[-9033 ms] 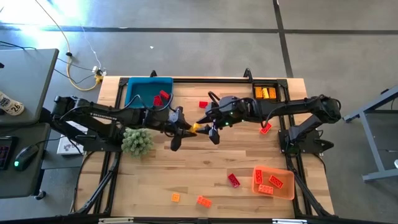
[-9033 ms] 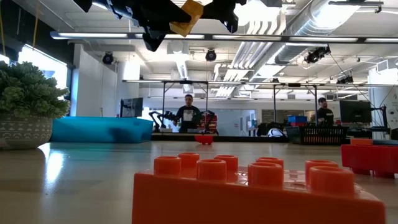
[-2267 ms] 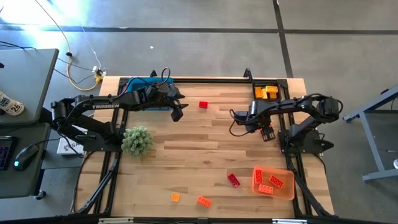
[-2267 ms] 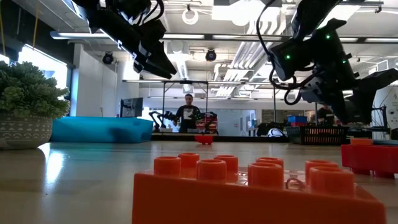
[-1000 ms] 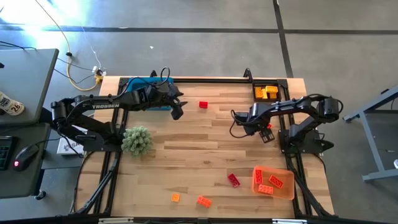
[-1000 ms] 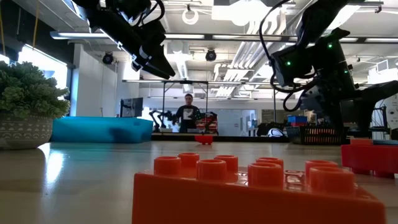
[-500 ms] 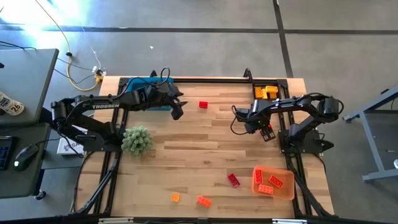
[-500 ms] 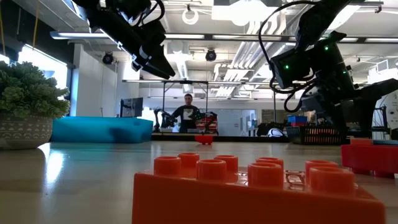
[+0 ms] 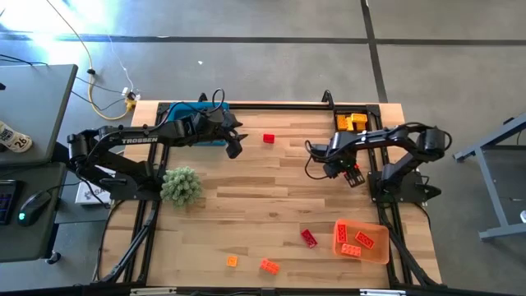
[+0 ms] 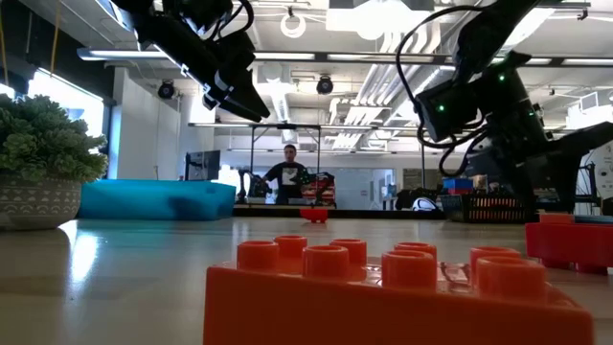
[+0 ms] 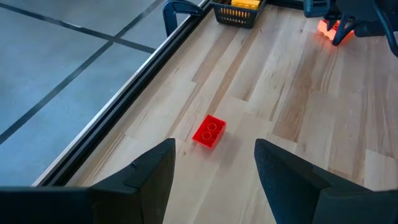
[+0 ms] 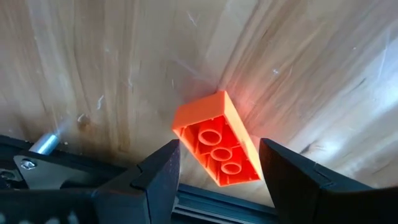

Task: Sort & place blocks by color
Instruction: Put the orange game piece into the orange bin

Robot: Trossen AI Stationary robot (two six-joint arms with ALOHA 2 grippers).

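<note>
My right gripper point(image 9: 352, 174) hovers open near the table's right edge. Its fingers stand on either side of an orange-red block point(image 12: 217, 140) that lies flat on the wood, studs down, without touching it. My left gripper point(image 9: 233, 146) hangs open in the air by the blue tray point(image 9: 197, 119). A small red block point(image 11: 209, 131) lies on the table ahead of it. More blocks lie near the front: a red one point(image 9: 309, 238) and two orange ones point(image 9: 232, 261) point(image 9: 269, 265). Yellow blocks fill the black basket point(image 9: 351, 123).
An orange tray point(image 9: 362, 240) with red and orange blocks sits at the front right. A green spiky plant ball point(image 9: 181, 186) stands on the left side. In the low view a big orange block point(image 10: 383, 287) fills the foreground. A person stands in the room beyond.
My right gripper has moved far across and down over the orange-red block, staying open. My left gripper has moved and opened.
</note>
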